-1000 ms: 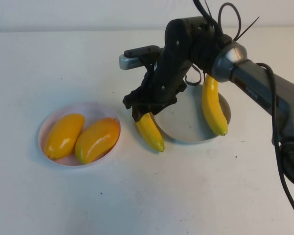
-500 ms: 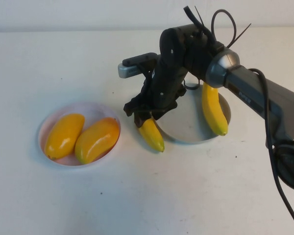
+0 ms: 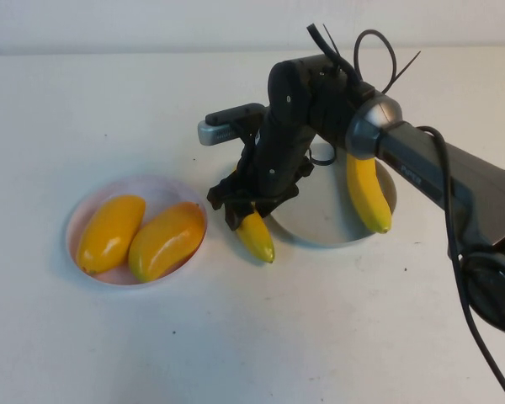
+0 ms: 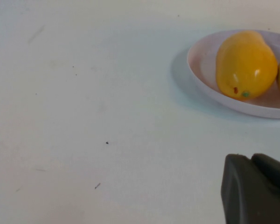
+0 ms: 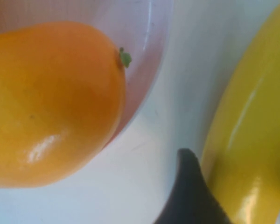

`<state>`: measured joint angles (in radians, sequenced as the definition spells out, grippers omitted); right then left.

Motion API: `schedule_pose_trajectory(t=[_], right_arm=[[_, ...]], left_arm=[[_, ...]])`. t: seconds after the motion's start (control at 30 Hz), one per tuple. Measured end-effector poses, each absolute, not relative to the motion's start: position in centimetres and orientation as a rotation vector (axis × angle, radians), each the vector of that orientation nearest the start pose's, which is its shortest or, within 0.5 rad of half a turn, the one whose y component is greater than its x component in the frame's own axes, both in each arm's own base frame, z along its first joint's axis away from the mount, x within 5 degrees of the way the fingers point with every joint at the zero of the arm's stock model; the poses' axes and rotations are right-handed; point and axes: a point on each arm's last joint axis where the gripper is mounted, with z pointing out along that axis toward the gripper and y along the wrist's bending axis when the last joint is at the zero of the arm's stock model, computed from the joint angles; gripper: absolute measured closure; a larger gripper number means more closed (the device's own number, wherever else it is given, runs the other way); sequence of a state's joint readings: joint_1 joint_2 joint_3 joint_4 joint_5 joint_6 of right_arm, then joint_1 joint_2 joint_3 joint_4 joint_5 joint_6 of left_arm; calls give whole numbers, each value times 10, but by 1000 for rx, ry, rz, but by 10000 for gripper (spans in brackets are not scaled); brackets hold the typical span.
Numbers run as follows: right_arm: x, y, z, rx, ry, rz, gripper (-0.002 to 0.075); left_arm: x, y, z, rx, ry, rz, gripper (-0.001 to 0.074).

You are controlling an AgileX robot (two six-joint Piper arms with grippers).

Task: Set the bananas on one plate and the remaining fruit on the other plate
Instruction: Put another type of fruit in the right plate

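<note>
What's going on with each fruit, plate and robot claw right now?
Right gripper: closed around a banana, beside the grey plate's left rim.
Held banana: tip pointing down, between the plates.
Second banana: lying on the grey-blue plate.
Two mango-like fruits: side by side on the pink plate.
Left gripper: shut, empty, near the pink plate.

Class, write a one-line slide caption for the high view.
Right gripper grips a curved yellow plastic banana beside the round grey-blue plate.
</note>
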<state>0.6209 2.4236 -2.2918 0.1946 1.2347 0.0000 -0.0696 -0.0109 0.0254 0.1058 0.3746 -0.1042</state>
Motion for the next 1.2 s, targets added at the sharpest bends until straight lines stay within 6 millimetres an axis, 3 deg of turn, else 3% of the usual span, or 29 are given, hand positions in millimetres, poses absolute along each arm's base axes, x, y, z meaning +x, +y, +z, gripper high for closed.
schedule_pose_trajectory(t=[0.37,0.63,0.77,0.87,1.07,1.13,1.2], right_arm=[[411,316,190,-834,2807,408,287],[410,317,190,-838,2806,404,393],[408,318,193,-821,2806,396,407],[405,318,210,-799,2780,392,408],[401,297,277,-721,2656,363,408],[405,282,287,-646,2660,353,408],[414,264,283,-566,2691,320,408]], left_arm=[[53,0,172,33,1870,-16,737],[53,0,172,33,1870,-16,737],[53,0,172,33,1870,-16,737],[53,0,172,33,1870,-16,737],[53,0,172,33,1870,-16,737],[53,0,172,33,1870,-16,737],[53,0,172,33,1870,-16,737]])
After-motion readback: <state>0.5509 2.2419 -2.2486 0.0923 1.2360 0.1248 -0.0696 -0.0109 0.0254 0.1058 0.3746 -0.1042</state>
